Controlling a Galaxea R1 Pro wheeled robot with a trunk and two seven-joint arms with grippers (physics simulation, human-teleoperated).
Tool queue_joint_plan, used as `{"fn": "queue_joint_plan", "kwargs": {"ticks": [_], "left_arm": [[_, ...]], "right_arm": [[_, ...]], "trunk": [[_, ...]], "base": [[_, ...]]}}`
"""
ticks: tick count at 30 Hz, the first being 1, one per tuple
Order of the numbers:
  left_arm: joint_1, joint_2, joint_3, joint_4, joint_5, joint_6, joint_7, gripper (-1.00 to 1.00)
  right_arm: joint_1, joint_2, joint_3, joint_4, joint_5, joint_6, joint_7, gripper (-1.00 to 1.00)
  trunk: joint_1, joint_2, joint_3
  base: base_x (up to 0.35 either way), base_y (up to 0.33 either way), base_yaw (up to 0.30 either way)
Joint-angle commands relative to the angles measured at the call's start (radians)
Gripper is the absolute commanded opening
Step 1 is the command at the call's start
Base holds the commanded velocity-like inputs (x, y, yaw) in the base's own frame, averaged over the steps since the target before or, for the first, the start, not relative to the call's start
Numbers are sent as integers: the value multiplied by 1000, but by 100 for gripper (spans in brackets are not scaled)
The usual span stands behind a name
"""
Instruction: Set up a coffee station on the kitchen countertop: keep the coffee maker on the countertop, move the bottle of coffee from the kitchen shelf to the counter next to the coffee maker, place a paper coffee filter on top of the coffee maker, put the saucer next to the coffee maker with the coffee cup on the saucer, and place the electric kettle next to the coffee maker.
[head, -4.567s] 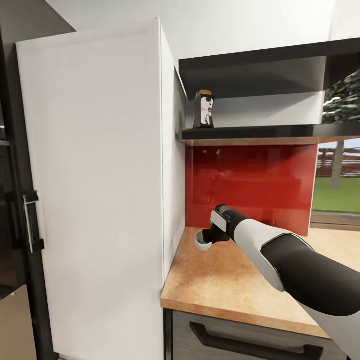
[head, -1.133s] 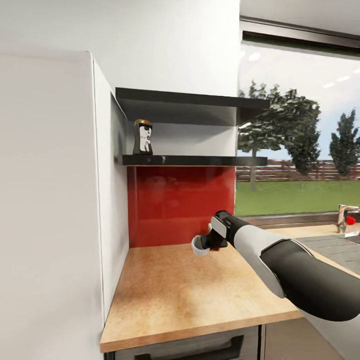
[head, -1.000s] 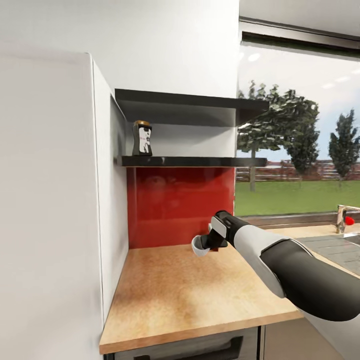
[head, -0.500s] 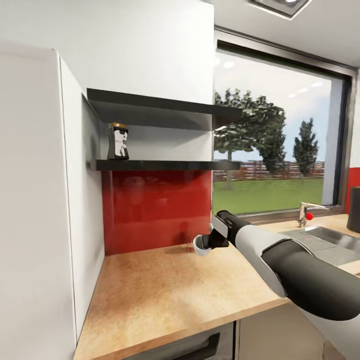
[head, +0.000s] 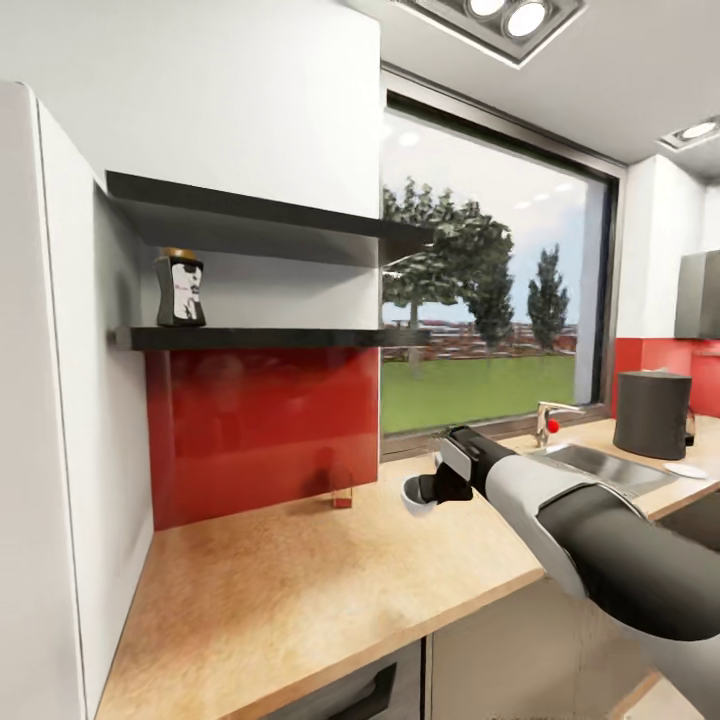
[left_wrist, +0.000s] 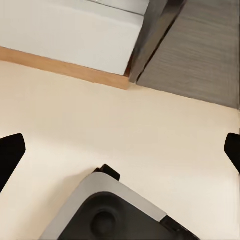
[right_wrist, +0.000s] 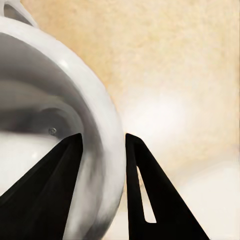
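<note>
In the head view the right tool (head: 428, 493) was clamped on the rim of the coffee cup (head: 413, 497) above the desk (head: 300, 580), while the saucer (head: 686, 470) lay far along the desk beside the coffee maker (head: 652, 413); I judge the cup should travel level and come down straight onto the saucer. The bottle of coffee (head: 180, 289) stood on the shelf (head: 260, 338); its pale label could not be read. In the left wrist view the left tool (left_wrist: 120, 155) had its fingers wide apart over the floor (left_wrist: 125, 135). In the right wrist view one finger was inside the cup (right_wrist: 60, 115) and one outside.
</note>
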Motion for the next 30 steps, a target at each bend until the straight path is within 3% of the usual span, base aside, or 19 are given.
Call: {"fn": "queue_joint_plan", "kwargs": {"ticks": [1,9,15,24,30], "left_arm": [[1,0,2,-1,4,-2,-4,100],[1,-4,1,-1,3,-1,-3,100],[1,-6,1,0,-53,-2,-3,100],[1,-6,1,-1,-65,-1,-3,100],[1,-7,1,-1,-66,-2,-3,100]], "right_arm": [[0,-3,1,1,-12,0,-4,-100],[2,-48,1,1,-11,-5,8,-100],[18,-126,2,2,3,-7,68,-100],[65,-240,1,2,67,-26,154,-100],[103,-283,2,2,79,-52,161,-100]], "trunk": [[-4,7,3],[-34,63,28],[-57,105,47],[-92,168,75],[-115,210,94]], "base": [[0,0,-300],[0,0,-300],[0,0,-300],[0,0,-300],[0,0,-299]]}}
